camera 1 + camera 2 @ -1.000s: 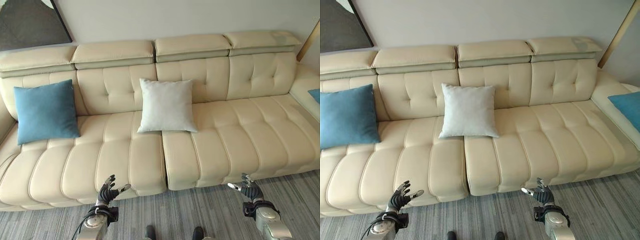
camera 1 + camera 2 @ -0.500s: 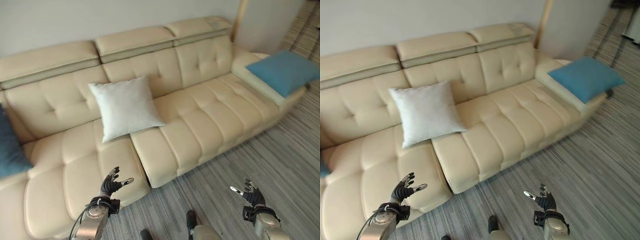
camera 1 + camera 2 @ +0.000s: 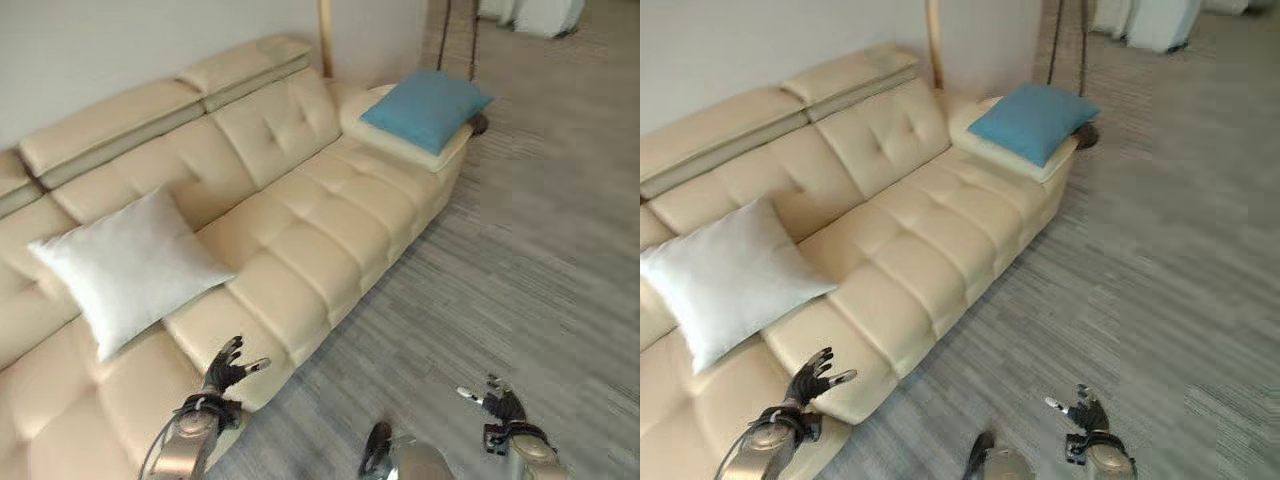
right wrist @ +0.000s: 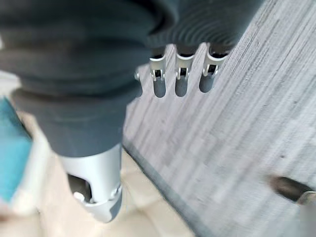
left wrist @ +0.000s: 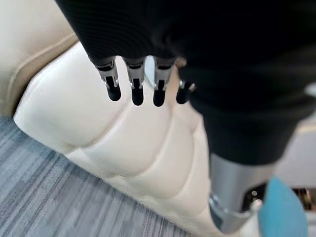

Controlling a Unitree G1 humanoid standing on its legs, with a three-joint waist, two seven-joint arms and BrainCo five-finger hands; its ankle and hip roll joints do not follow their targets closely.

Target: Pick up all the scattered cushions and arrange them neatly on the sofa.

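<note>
A cream leather sofa (image 3: 300, 230) runs from the lower left to the upper middle. A white cushion (image 3: 125, 265) leans against its backrest at the left. A blue cushion (image 3: 425, 98) lies flat on the sofa's far end section. My left hand (image 3: 225, 368) hovers open over the front edge of the seat, holding nothing. Over the grey carpet at the lower right, my right hand (image 3: 495, 398) is open and empty too. In the left wrist view the fingers (image 5: 136, 89) hang straight above the seat cushion; in the right wrist view the fingers (image 4: 180, 79) point at the carpet.
Grey striped carpet (image 3: 540, 270) spreads to the right of the sofa. A thin wooden pole (image 3: 325, 35) stands behind the sofa's far end. Pale furniture (image 3: 1140, 20) stands at the top right.
The camera has swung to the right: the sofa has slid left and the blue cushion on its end section now sits near the top middle. Both hands stay low and open.
</note>
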